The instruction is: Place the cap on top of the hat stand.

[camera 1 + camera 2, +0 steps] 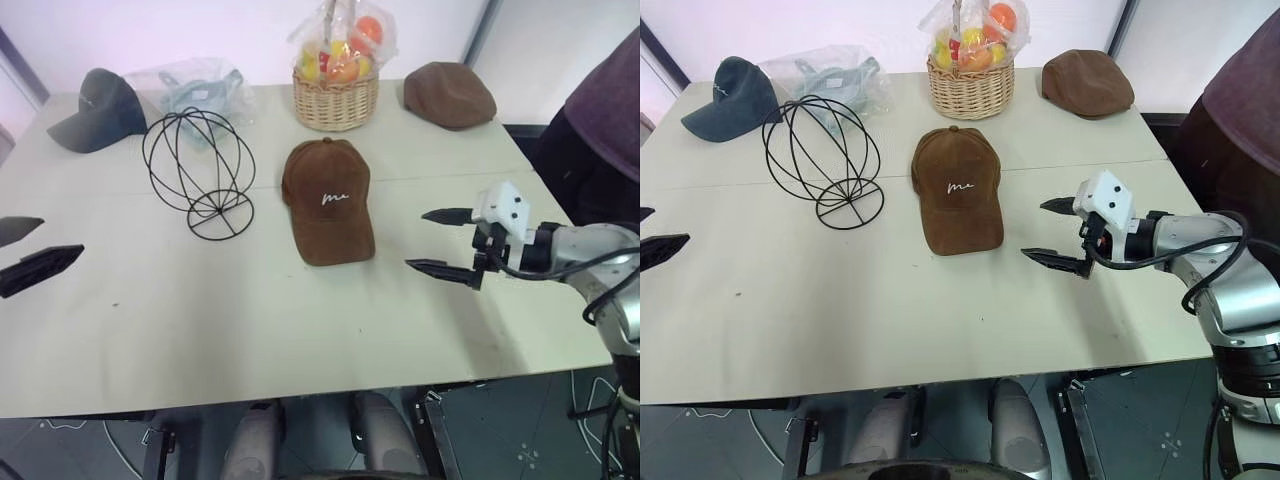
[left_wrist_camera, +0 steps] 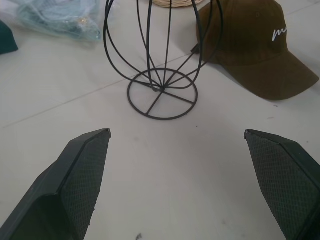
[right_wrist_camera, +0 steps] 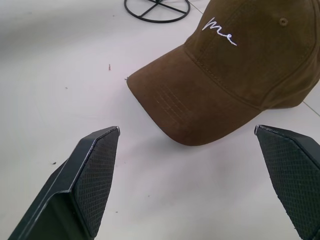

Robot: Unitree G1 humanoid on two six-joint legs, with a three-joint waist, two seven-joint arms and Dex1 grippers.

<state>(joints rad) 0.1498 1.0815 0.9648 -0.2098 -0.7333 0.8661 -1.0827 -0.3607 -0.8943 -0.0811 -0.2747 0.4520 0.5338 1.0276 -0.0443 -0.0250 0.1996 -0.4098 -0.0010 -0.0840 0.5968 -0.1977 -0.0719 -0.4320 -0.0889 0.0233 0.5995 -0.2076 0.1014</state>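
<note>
The brown cap (image 1: pixel 327 199) with white cursive stitching lies flat in the middle of the table, brim toward me. Left of it stands the black wire hat stand (image 1: pixel 198 170), bare. My right gripper (image 1: pixel 430 241) hovers open just right of the cap's brim, fingers pointing at it; the right wrist view has the cap (image 3: pixel 240 65) close ahead between the spread fingers. At the table's left edge my left gripper (image 1: pixel 22 250) is open and empty, facing the hat stand (image 2: pixel 161 60) from a distance.
A dark grey cap (image 1: pixel 100 108) and a clear plastic bag (image 1: pixel 195 88) lie at the back left. A wicker basket of fruit (image 1: pixel 336 82) stands at the back centre, a plain brown flat cap (image 1: pixel 448 95) at the back right. A person (image 1: pixel 600 120) stands at the right.
</note>
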